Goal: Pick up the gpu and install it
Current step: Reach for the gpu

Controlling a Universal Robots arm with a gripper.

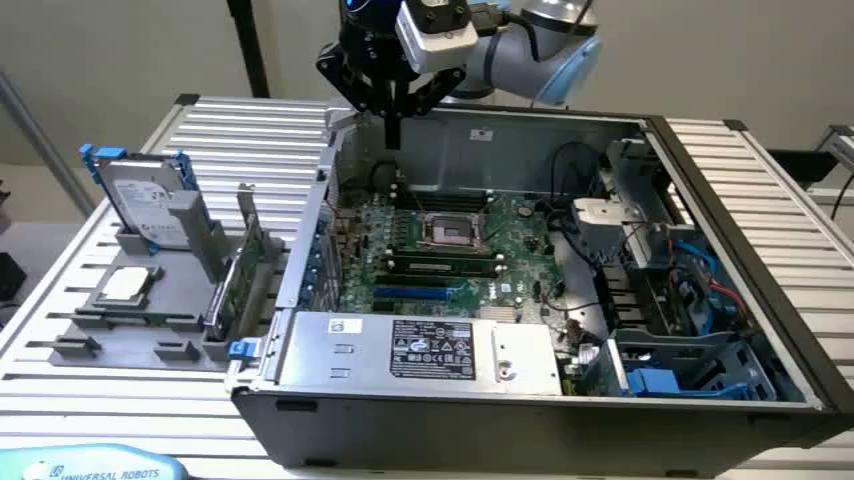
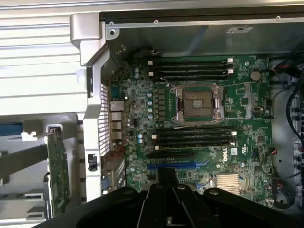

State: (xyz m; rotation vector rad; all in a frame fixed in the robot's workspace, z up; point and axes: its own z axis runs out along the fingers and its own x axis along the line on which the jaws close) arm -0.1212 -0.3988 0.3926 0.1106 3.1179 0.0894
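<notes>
Black claw (image 1: 394, 132), seen closed on nothing, is held above the open computer case (image 1: 400, 420), over the far edge of the motherboard (image 1: 441, 250). The gpu (image 1: 238, 270) is stood on edge in a grey holder (image 1: 80, 345) outside the case, at the exterior view's left, near the hard drive (image 1: 147, 205). Pick-up is judged not yet begun; an opened claw over the card's upper edge is called for. Everything is set on a slatted metal table (image 1: 227, 125); a plain beige wall (image 1: 747, 60) is seen behind.

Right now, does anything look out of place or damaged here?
Nothing stands out. The gpu stands upright in its gray holder outside the open case, the motherboard looks intact, and the pincer hovers above the case.
</notes>
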